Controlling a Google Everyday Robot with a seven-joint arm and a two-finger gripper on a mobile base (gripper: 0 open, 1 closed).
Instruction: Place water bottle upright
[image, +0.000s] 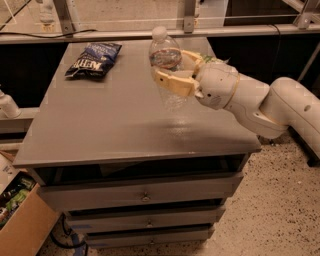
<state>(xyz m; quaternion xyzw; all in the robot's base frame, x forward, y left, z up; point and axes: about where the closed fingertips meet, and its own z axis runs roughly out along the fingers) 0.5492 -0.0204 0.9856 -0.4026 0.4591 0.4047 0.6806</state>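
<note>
Gripper (169, 66) is over the back right part of the grey table (100, 125), reaching in from the right on its white arm (260, 100). I see its tan fingers (175, 82) clenched round the middle of the water bottle (164, 50). That bottle stands close to upright, white cap on top, leaning slightly left. Its clear base is low over the tabletop, but I cannot tell whether it touches. A dark chip bag (94, 59) lies flat at the back left corner, well apart from the bottle.
</note>
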